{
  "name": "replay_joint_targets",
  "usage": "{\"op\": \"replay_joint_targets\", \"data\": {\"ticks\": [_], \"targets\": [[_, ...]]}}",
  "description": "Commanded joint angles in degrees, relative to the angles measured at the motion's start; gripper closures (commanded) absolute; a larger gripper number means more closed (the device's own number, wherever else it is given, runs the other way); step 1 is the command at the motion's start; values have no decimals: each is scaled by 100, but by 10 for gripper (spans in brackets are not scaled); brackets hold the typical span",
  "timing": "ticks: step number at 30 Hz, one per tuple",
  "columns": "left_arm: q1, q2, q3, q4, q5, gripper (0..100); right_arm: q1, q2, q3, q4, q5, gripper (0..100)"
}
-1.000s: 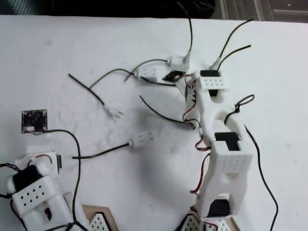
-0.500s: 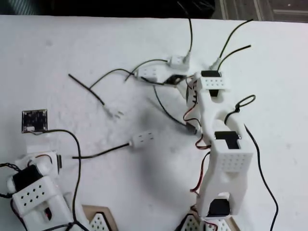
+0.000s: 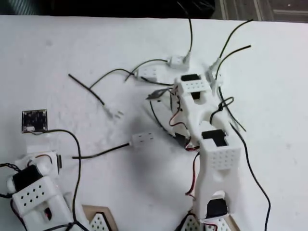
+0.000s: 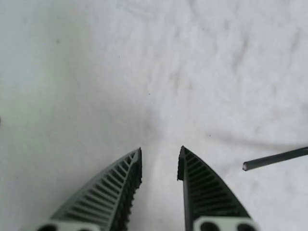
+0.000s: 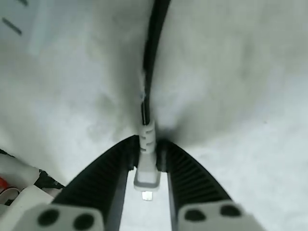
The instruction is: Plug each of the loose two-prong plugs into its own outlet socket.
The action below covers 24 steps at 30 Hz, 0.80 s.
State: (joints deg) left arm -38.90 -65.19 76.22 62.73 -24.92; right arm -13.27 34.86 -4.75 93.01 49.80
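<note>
Left pincer (image 4: 160, 163) hung part-open and empty over the bare worktop (image 4: 144, 72), down at seven o'clock. A loose two-prong plug (image 3: 114, 113) lay at ten o'clock from the nearest outlet socket (image 3: 143, 138). Right pincer (image 5: 147, 142) was clamped on a white plug (image 5: 146, 177), its black cable (image 5: 153, 48) running ahead.

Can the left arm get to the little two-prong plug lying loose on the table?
Probably yes: the left gripper is open and empty, and only bare table and one black cable lie between it and the two-prong plug.
</note>
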Motion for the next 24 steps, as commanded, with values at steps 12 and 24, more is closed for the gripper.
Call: {"op": "replay_joint_targets", "data": {"ticks": [12, 24], "targets": [[57, -75, -18, -105, 0, 858, -927, 286, 53, 75, 9, 981], [57, -75, -18, -105, 0, 858, -901, -646, 62, 180, -782, 981]]}}
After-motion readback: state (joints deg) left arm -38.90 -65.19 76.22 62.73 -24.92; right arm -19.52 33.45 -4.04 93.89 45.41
